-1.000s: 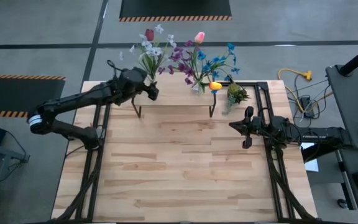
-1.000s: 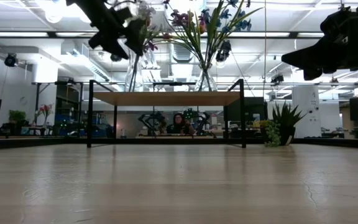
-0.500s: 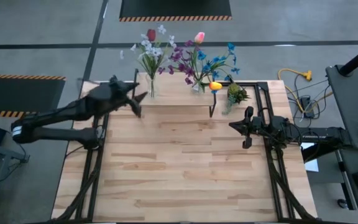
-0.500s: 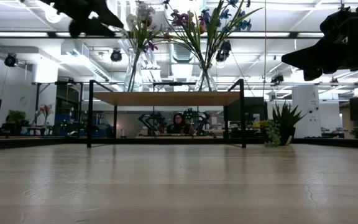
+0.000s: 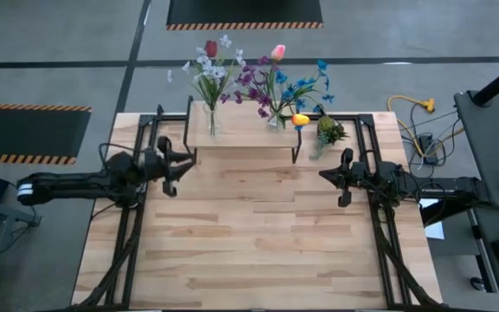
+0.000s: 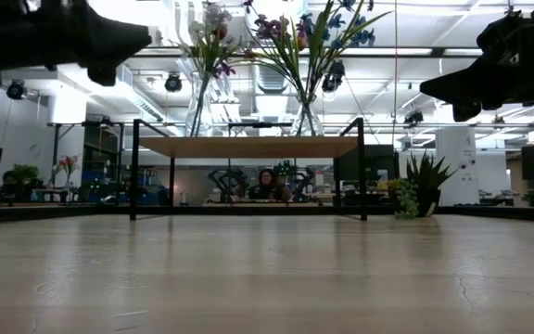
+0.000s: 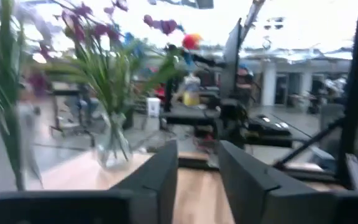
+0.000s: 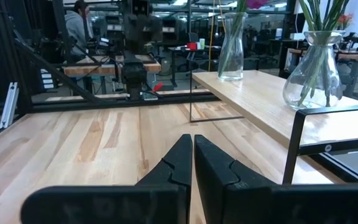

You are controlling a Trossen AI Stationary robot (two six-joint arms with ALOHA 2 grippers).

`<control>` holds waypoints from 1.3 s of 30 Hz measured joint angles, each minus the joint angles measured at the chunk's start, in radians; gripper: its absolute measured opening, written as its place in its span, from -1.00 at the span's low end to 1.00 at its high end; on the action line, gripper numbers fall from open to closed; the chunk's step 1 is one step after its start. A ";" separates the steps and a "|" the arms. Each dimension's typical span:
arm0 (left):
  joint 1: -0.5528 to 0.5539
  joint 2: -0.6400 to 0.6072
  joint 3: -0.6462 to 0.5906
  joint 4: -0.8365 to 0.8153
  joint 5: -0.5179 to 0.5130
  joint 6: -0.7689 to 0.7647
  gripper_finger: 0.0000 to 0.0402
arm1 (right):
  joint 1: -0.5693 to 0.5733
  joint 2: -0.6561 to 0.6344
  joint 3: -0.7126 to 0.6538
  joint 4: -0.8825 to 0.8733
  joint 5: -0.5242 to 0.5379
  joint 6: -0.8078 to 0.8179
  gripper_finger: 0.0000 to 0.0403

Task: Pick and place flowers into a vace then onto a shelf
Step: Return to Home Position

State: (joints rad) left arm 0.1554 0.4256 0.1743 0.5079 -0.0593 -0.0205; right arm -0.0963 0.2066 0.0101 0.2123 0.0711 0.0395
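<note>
A light wooden table (image 5: 249, 234) stands on a grey floor (image 5: 59, 52), a small green-yellow leafy sprig (image 5: 328, 130) near its far right corner — beyond it, a yellow cable (image 5: 412, 106), a hazard-striped black mat (image 5: 243, 10), and a person (image 6: 267, 183) in the room behind.

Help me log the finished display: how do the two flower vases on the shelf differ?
The slim vase is tall and narrow; the round vase flares into a wide belly. The slim vase's flowers are whitish, dark red and purple; the round vase's fuller bunch is purple, pink, blue and orange. Both vases are clear glass, upright, and stand apart on the shelf.
</note>
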 joint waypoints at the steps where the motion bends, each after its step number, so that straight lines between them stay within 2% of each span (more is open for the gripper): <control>1: 0.000 -0.014 -0.016 -0.003 0.022 -0.008 -0.55 | 0.000 0.000 0.000 0.000 0.000 0.003 -0.96; 4: -0.006 -0.034 -0.037 -0.002 0.118 -0.018 -0.75 | 0.000 -0.001 0.000 0.000 0.000 0.003 -0.96; 8: -0.034 -0.048 -0.040 -0.010 0.134 0.028 -0.97 | 0.000 -0.002 0.000 0.000 0.000 0.006 -0.96; 12: -0.051 -0.082 -0.065 -0.024 0.136 0.025 -0.99 | 0.000 -0.002 0.000 0.000 -0.003 0.020 -0.96; 18: -0.084 -0.134 -0.122 -0.030 0.135 -0.018 -1.00 | 0.000 -0.001 0.000 0.000 -0.069 0.062 -0.96; 24: -0.119 -0.178 -0.165 -0.036 0.134 0.017 -1.00 | 0.000 -0.001 0.000 0.000 -0.074 0.114 -0.96; 29: -0.125 -0.203 -0.156 -0.095 0.133 0.003 -1.00 | 0.000 -0.002 0.000 0.003 -0.083 0.111 -0.96; 36: -0.143 -0.296 -0.164 -0.249 0.136 -0.023 -1.00 | 0.000 -0.010 0.000 0.093 -0.254 0.103 -0.96; 39: -0.159 -0.338 -0.164 -0.247 0.137 -0.023 -1.00 | 0.000 -0.018 0.000 0.059 -0.255 0.104 -0.96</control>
State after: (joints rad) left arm -0.0041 0.0873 0.0101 0.2605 0.0772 -0.0433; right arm -0.0963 0.1883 0.0097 0.2712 -0.1841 0.1440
